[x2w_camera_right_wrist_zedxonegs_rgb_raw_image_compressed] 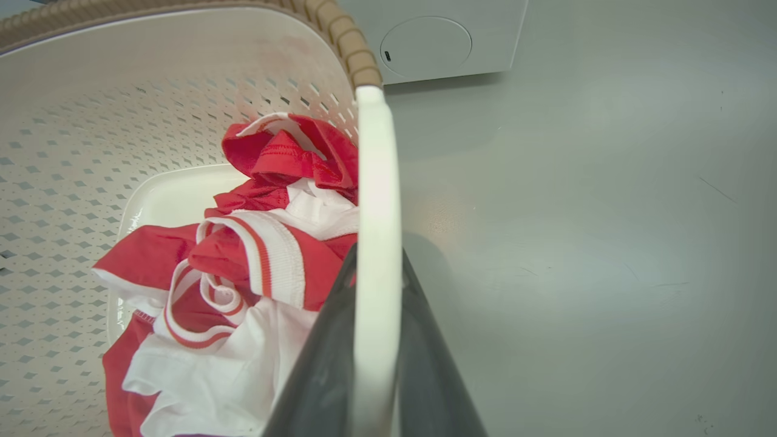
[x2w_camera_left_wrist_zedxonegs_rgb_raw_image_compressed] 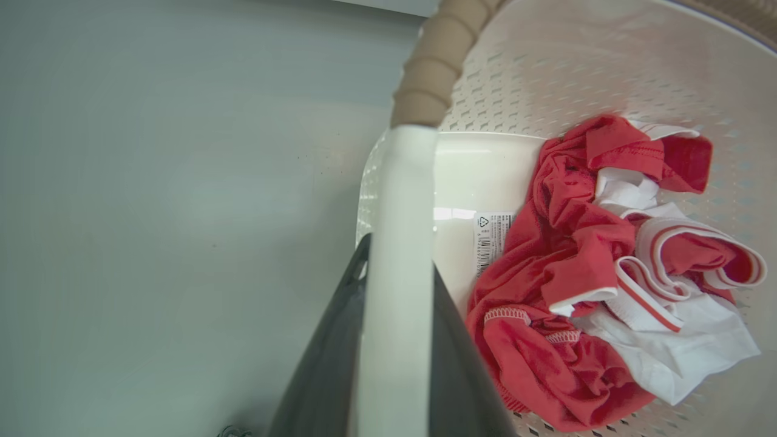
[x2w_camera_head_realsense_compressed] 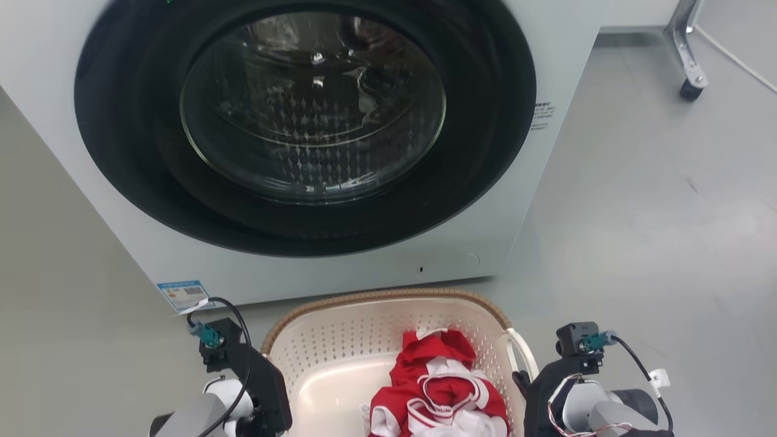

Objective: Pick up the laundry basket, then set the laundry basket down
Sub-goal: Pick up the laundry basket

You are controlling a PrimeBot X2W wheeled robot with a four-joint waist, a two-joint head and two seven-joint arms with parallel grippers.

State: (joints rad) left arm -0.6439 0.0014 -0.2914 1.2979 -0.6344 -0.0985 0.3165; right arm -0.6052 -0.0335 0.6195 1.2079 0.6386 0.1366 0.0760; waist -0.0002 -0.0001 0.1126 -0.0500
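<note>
The cream-white laundry basket (x2w_camera_head_realsense_compressed: 340, 343) with its brown woven rim sits low in the head view, just in front of the washing machine. My left gripper (x2w_camera_head_realsense_compressed: 267, 397) is at its left side and my right gripper (x2w_camera_head_realsense_compressed: 533, 394) at its right. In the left wrist view my left gripper (x2w_camera_left_wrist_zedxonegs_rgb_raw_image_compressed: 397, 261) is shut on the basket's white loop handle (x2w_camera_left_wrist_zedxonegs_rgb_raw_image_compressed: 403, 182). The right wrist view shows my right gripper (x2w_camera_right_wrist_zedxonegs_rgb_raw_image_compressed: 376, 261) shut on the other white handle (x2w_camera_right_wrist_zedxonegs_rgb_raw_image_compressed: 376, 182). Whether the basket rests on the floor, I cannot tell.
Crumpled red and white clothes (x2w_camera_head_realsense_compressed: 440, 388) lie inside the basket. The white washing machine (x2w_camera_head_realsense_compressed: 546, 200) with its dark round door stands right behind it. A metal leg on a caster (x2w_camera_head_realsense_compressed: 692, 88) is far right. Grey floor (x2w_camera_head_realsense_compressed: 655, 243) lies open to the right.
</note>
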